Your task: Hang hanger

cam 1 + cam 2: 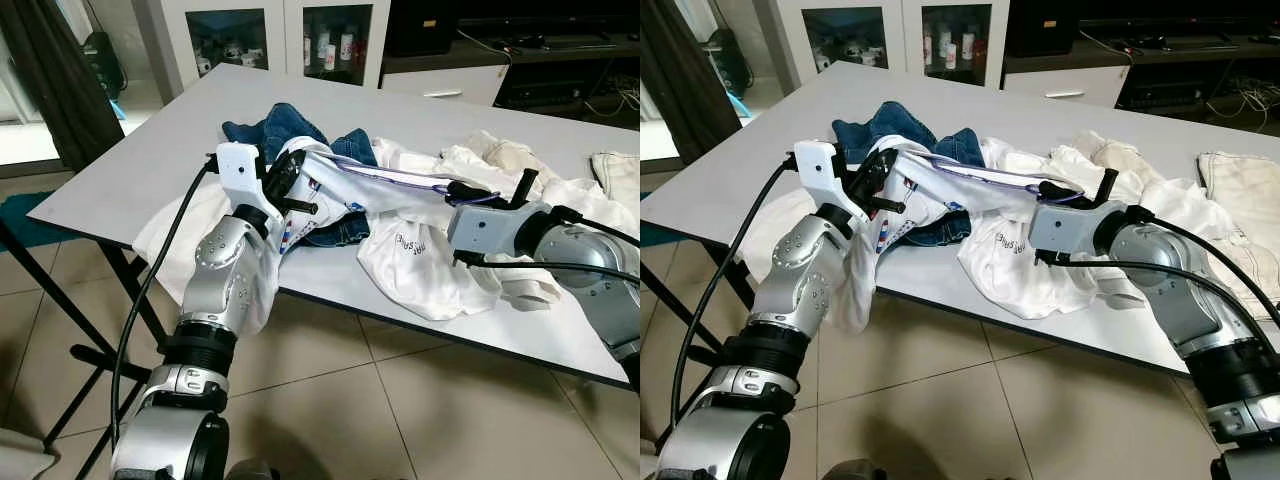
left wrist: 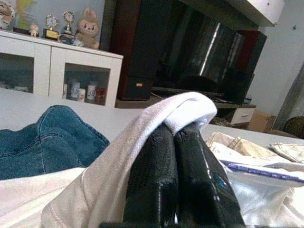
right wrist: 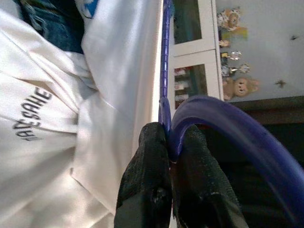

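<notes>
Right claw (image 1: pixel 1052 190) clamped on purple hanger (image 3: pixel 223 123) at its hook; left claw (image 1: pixel 290 172) pinched shut on white shirt (image 2: pixel 156 123) draped over it, above the surface (image 1: pixel 150 150). Risk: shirt slips off left fingers, or hanger twists in the thin grip.

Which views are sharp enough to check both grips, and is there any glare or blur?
Head views: evenly lit and sharp; the white table shows no harsh glare. Left wrist view: the shirt over the left claw is sharp, the dark TV behind reflects light. Right wrist view: reasonably sharp; the hanger near the right claw is clear.
</notes>
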Controlling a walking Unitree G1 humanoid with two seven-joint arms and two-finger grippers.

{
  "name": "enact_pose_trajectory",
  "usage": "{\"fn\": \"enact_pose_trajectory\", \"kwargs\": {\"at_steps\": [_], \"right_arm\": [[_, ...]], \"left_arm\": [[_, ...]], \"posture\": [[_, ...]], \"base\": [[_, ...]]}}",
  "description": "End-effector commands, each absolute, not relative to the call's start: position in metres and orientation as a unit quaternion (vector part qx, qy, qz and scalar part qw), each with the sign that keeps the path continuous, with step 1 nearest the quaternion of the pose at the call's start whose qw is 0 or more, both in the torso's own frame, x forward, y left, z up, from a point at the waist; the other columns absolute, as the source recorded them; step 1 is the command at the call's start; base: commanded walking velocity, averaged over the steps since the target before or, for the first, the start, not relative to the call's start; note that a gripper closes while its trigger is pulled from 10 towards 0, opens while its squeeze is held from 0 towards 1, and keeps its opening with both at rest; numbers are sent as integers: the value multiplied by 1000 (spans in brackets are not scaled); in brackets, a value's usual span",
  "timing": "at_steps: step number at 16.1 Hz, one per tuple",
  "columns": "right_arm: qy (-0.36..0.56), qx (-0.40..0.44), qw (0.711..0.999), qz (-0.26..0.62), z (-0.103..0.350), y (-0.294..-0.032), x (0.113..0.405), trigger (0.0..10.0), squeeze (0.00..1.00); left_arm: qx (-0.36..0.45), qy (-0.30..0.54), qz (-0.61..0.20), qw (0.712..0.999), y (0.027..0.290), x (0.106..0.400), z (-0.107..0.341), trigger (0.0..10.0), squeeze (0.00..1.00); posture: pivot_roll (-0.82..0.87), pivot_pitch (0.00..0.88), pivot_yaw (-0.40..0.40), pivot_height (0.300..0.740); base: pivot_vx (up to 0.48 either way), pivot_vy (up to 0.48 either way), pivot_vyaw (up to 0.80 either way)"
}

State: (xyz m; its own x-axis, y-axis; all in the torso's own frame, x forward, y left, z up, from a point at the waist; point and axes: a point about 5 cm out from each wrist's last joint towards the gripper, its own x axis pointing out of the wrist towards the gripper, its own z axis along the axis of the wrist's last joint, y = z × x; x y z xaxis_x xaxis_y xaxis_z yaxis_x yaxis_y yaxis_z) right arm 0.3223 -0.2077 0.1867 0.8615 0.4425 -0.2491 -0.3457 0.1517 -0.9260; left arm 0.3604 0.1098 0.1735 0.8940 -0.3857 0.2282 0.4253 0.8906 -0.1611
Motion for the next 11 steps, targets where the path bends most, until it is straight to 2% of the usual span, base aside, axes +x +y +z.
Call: {"fn": "enact_pose_trajectory", "kwargs": {"at_steps": [1, 3, 5, 7, 8, 11], "right_arm": [[-10, -604, 761, 236, 188, -228, 320, 0, 0], [-3, -612, 763, 208, 192, -238, 321, 0, 0], [-9, -615, 763, 199, 196, -236, 324, 0, 0], [-47, -571, 789, 221, 202, -211, 328, 0, 0], [-69, -527, 815, 232, 207, -199, 328, 0, 0], [-83, -491, 836, 232, 216, -199, 329, 0, 0]], "left_arm": [[-103, -115, -196, 968, 121, 361, 185, 0, 0], [-104, -114, -193, 969, 127, 360, 185, 0, 0], [-107, -113, -192, 969, 128, 359, 185, 0, 0], [-105, -114, -204, 967, 121, 358, 187, 0, 0], [-98, -110, -212, 966, 116, 357, 186, 0, 0], [-95, -95, -218, 967, 111, 353, 178, 0, 0]], "posture": [[143, 0, 12, 740], [143, 0, 12, 740], [141, 0, 15, 740], [147, 0, 12, 740], [147, 0, 12, 740], [150, 0, 9, 740]], "base": [[0, 0, 0], [0, 0, 0], [0, 0, 0], [0, 0, 0], [0, 0, 0], [0, 0, 0]]}}
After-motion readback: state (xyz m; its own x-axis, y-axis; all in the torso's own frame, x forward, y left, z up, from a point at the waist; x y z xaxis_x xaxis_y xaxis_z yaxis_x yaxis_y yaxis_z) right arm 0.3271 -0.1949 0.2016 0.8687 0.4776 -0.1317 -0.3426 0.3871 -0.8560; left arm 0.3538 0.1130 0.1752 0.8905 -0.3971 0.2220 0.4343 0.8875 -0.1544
